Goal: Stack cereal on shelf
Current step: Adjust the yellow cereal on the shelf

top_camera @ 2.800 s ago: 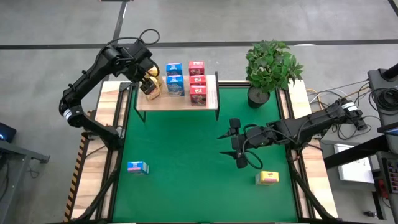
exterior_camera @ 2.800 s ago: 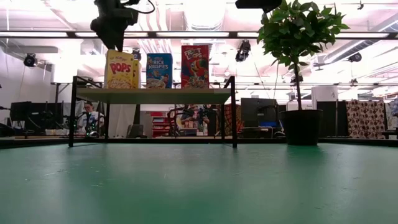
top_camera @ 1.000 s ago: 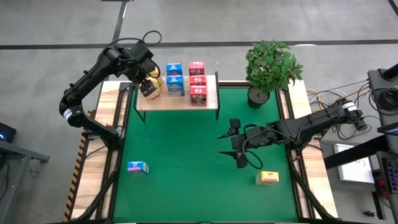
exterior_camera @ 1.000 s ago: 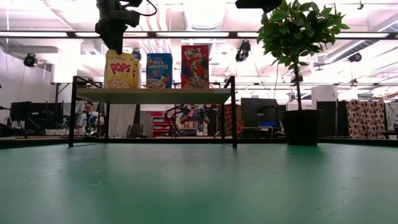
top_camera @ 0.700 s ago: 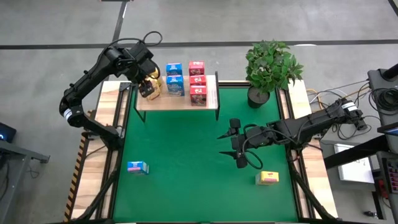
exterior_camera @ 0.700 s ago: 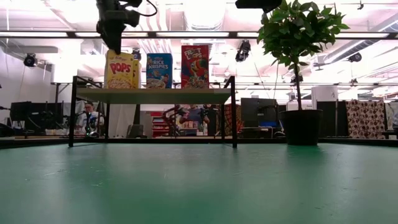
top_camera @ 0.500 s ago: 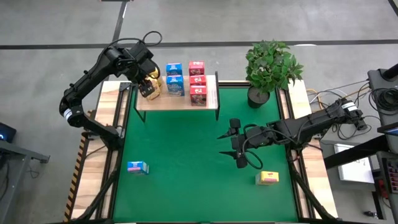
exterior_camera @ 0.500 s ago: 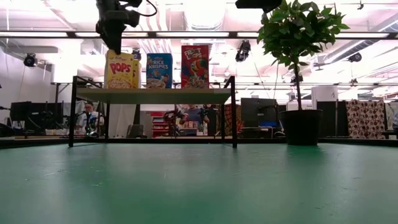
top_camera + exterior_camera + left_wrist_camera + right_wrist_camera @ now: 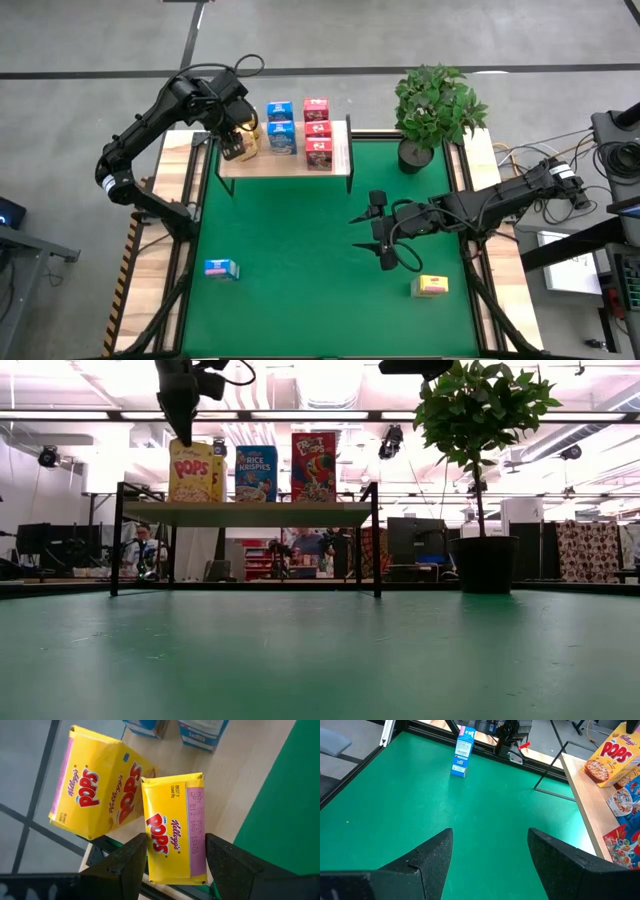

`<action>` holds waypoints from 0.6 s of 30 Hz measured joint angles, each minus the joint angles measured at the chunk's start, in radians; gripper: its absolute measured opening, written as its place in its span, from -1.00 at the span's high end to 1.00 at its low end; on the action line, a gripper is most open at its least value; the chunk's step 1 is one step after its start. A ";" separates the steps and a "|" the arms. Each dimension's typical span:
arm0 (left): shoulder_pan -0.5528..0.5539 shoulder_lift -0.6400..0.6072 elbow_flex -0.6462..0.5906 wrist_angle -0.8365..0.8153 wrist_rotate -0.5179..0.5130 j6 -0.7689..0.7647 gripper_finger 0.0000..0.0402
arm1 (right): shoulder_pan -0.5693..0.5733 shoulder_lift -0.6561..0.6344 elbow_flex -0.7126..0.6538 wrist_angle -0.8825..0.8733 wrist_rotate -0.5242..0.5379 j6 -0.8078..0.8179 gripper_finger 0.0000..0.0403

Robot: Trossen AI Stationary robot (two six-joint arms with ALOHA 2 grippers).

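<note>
The shelf (image 9: 285, 160) stands at the far edge of the green mat (image 9: 300, 260), raised on thin black posts. On it are two yellow boxes (image 9: 172, 827) at the left end, two blue boxes (image 9: 281, 128) in the middle and three pink-red boxes (image 9: 318, 132) toward the right. A potted plant (image 9: 432, 105) sits just right of the shelf, at the mat's far right corner. Two boxes lie loose on the mat, well apart from the shelf: a blue box (image 9: 221, 268) near the left front and a yellow box (image 9: 432, 286) near the right front.

The left arm reaches from the counter's left side over the shelf's left end, its wrist bent down. The left end effector (image 9: 175, 862) hangs directly above the nearer yellow box, fingers (image 9: 131, 862) apart on either side of the box's top; whether they press the cardboard cannot be told. In the low view it sits right over that box (image 9: 191, 470).

The right arm stretches in from the counter's right side, well above the mat. The right end effector (image 9: 490, 855) has its fingers spread wide with nothing between them, pointing across the mat toward the loose blue box.
</note>
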 joint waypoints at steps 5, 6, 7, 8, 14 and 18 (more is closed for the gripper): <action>-0.002 0.000 0.000 -0.002 0.000 0.053 0.09 | 0.000 0.000 0.000 -0.001 0.000 -0.001 -0.22; -0.002 0.000 0.000 -0.002 0.000 0.063 0.09 | 0.000 0.000 0.000 -0.001 0.000 -0.002 -0.22; -0.002 0.000 0.000 0.000 0.000 0.078 0.09 | 0.000 0.000 0.000 -0.001 0.000 -0.001 -0.22; -0.002 0.000 0.000 0.005 0.000 0.098 0.09 | 0.000 0.000 0.000 -0.001 0.000 -0.001 -0.22; -0.003 -0.001 0.000 0.076 0.000 0.236 0.09 | 0.000 0.000 0.000 -0.001 0.000 -0.005 -0.22; -0.003 -0.001 0.000 0.081 0.000 0.309 0.09 | 0.000 0.000 0.000 -0.001 0.000 -0.006 -0.22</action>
